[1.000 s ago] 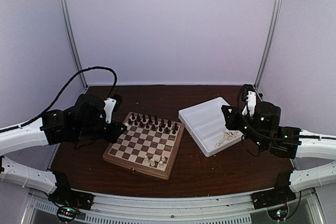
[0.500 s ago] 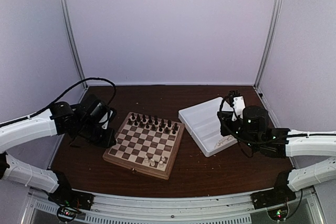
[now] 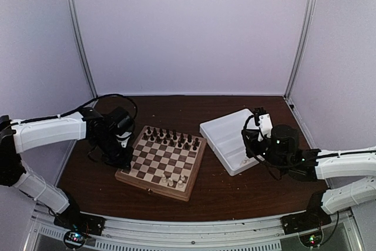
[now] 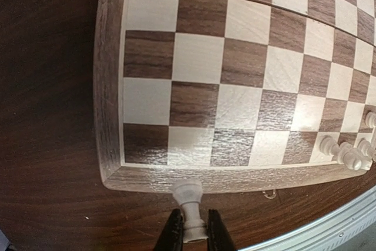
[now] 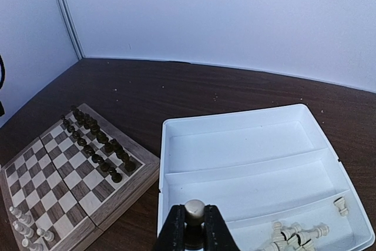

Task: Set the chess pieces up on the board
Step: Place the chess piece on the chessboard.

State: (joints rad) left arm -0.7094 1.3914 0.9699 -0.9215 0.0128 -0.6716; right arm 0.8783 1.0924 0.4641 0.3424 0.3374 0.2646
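Surface: dark brown wooden table [image 3: 223, 195] flecked with pale specks, with a metal rail [image 3: 194, 233] along its 6 o'clock edge.
Room: plain pale lilac walls on three sides, with aluminium posts [image 3: 80, 39] in the far corners.
Board [image 3: 154, 184]: mid-table, slightly skewed. Dark pieces [image 3: 170, 138] stand in two rows at its 12 o'clock side, and a few cream pieces [image 3: 174, 179] stand near 5 o'clock.
Tray [image 3: 226, 130]: white, at 3 o'clock of the board, with loose cream pieces [image 5: 294, 232] in one end compartment.
Left gripper [image 4: 191, 233]: at the board's 8 o'clock corner, fingers clamped on a cream piece [image 4: 188, 198] just outside the frame.
Right gripper [image 5: 194, 230]: above the tray, towards 4 o'clock, fingers clamped on a round-topped piece [image 5: 194, 210].
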